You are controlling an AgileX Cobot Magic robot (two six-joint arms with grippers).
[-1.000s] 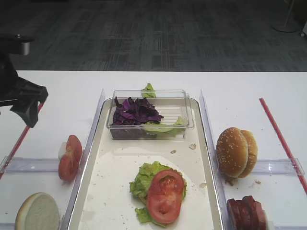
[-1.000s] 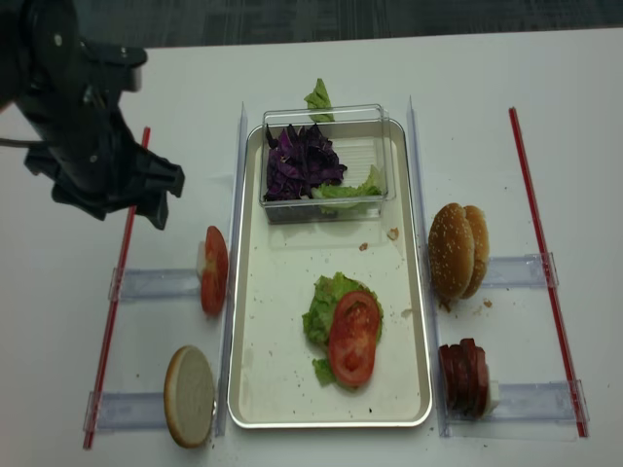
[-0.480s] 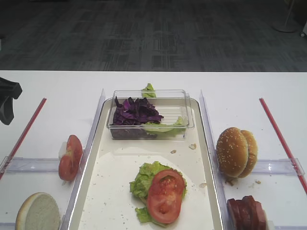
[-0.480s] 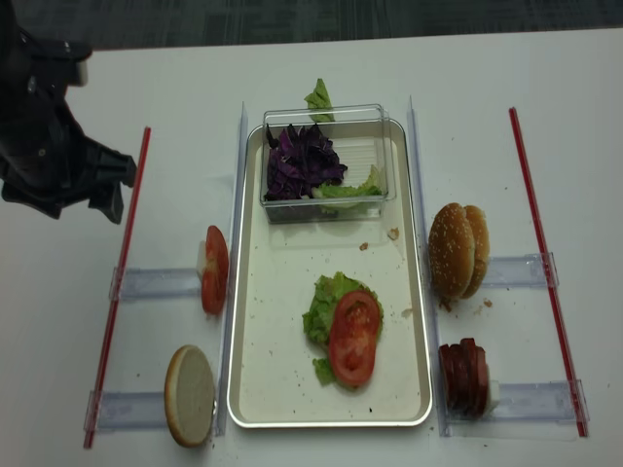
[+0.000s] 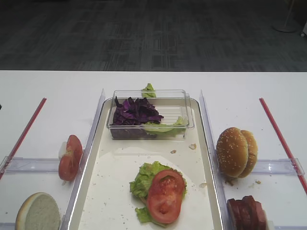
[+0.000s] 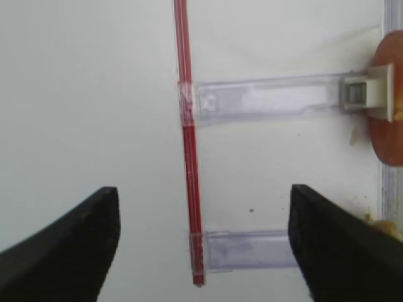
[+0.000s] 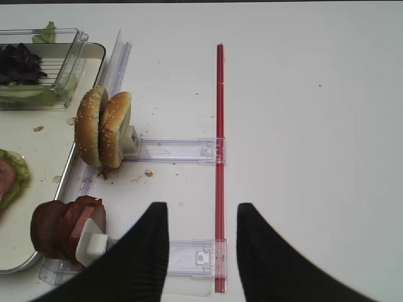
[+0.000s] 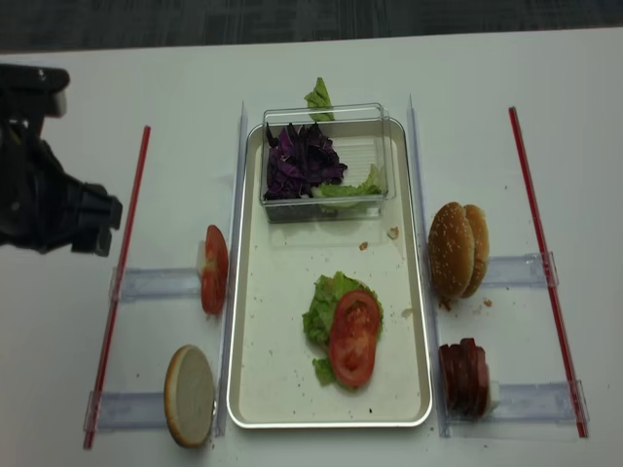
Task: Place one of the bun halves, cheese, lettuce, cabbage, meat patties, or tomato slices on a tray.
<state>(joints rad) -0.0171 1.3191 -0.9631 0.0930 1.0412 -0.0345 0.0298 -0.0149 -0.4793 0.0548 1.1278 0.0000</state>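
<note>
On the tray (image 8: 331, 424) a tomato slice (image 8: 353, 338) lies on lettuce (image 8: 323, 304). More tomato slices (image 8: 213, 269) stand on edge left of the tray, with a pale bun half (image 8: 189, 395) nearer the front. Sesame bun halves (image 8: 458, 250) and meat patties (image 8: 464, 376) stand to the right. Cabbage (image 8: 302, 161) fills a clear box. Cheese is out of view. My left gripper (image 6: 204, 239) is open and empty over the left red strip (image 6: 187, 157). My right gripper (image 7: 201, 211) is open and empty, right of the patties (image 7: 63, 226).
The clear box (image 5: 149, 115) sits on the tray's far end, with a lettuce scrap (image 5: 148, 90) behind it. Clear plastic rails (image 8: 156, 284) and red strips (image 8: 545, 263) lie on the white table on both sides. The left arm (image 8: 44, 204) hangs over the far left.
My left arm has drawn back to the left and nearer the front, leaving one overhead view almost altogether. The food and the right gripper have not moved.
</note>
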